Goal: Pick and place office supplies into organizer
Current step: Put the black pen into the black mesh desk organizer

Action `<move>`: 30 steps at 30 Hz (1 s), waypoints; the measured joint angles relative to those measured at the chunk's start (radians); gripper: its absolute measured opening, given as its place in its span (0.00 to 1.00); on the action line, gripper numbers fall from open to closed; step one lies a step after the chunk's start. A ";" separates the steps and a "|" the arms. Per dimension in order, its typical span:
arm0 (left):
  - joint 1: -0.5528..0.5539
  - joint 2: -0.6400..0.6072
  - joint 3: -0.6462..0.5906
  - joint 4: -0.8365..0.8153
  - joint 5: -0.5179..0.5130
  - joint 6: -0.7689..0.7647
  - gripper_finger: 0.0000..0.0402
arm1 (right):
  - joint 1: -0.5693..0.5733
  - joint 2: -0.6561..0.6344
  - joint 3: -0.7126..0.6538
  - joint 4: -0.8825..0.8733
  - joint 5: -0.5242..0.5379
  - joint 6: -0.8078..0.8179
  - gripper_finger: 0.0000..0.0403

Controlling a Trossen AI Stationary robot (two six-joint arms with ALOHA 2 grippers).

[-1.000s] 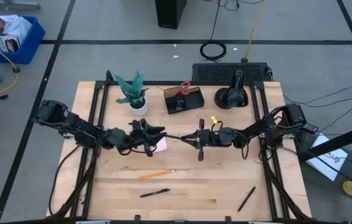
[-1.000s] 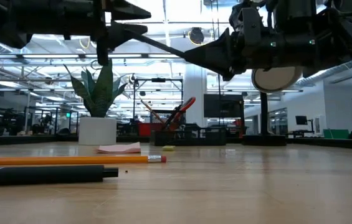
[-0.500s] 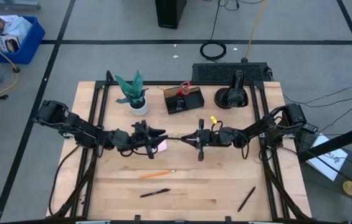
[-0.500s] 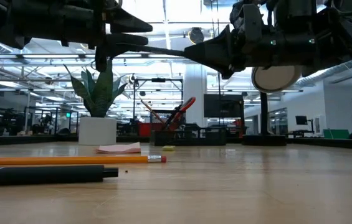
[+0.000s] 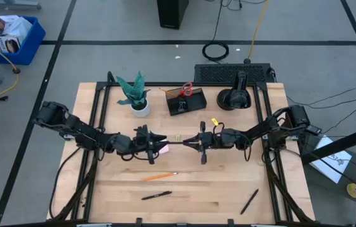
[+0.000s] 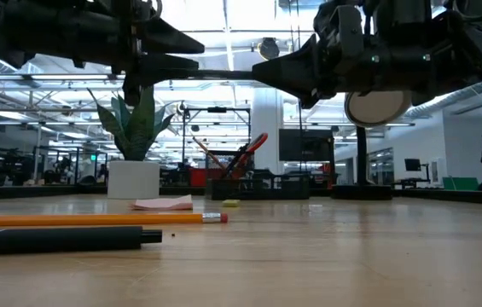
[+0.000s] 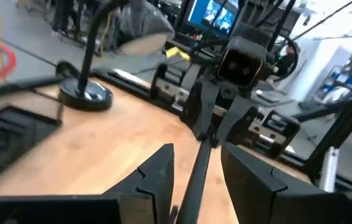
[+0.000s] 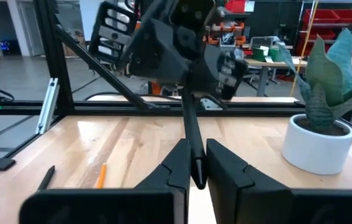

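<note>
Counter (image 5: 184, 189) of pale wood carries both arms facing each other at mid-height above it, with a black pen (image 5: 176, 141) bridging them, its long axis running straight from the left end effector (image 5: 154, 143) to the right end effector (image 5: 193, 141). The right one is pressed together on the pen's tip, the left one half spread around its other end, and the organizer (image 5: 181, 103) lies toward the far edge, slightly nearer the right arm. No writing or brand is legible.

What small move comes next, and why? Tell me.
Probably draw the left gripper straight back off the black pen: its fingers stand apart around one end, while the right gripper is shut on the other, ready to carry it to the organizer.
</note>
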 joint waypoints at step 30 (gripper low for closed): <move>-0.015 -0.202 0.000 -0.427 0.039 -0.075 0.66 | 0.000 0.000 0.000 0.002 -0.006 -0.006 0.06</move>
